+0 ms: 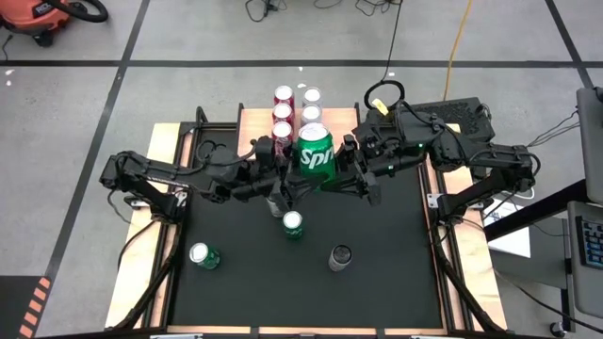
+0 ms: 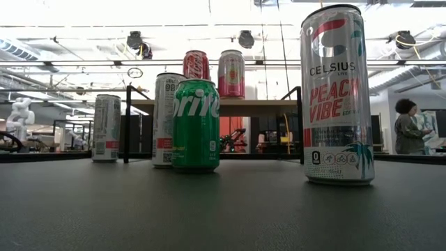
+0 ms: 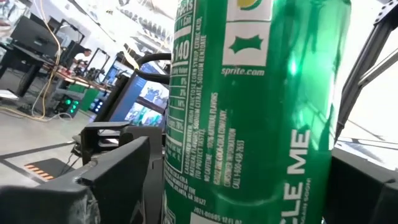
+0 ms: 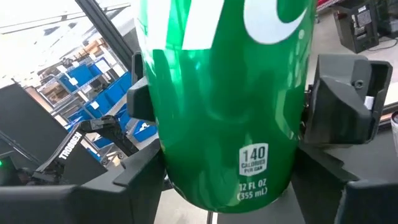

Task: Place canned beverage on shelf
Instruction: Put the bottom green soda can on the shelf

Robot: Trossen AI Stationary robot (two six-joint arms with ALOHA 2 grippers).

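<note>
A green Sprite can (image 1: 314, 151) is held high above the black mat, between my two arms. My right gripper (image 1: 343, 166) comes from the right and is shut on it. My left gripper (image 1: 285, 169) comes from the left and is open. Its fingers (image 3: 127, 180) stand on either side of the can (image 3: 249, 124), with a narrow gap showing beside one of them. The shelf (image 1: 252, 127) stands at the far middle, with several pink and white cans (image 1: 283, 111) upright on its wooden top (image 2: 244, 107). My right gripper pinches the can's round side wall (image 4: 171, 124) between its two fingers (image 4: 339, 106), one on each side of the lower body. The fingers come level from the table's right and lie across the can. The can is lifted clear and tilted, its top toward the far edge.
On the black mat (image 1: 396, 282) stand loose cans: a green one (image 1: 293, 223) under the arms, another green one (image 1: 203, 254) near left, and a dark-topped one (image 1: 340, 256) near right. A person (image 2: 408, 132) stands in the room behind.
</note>
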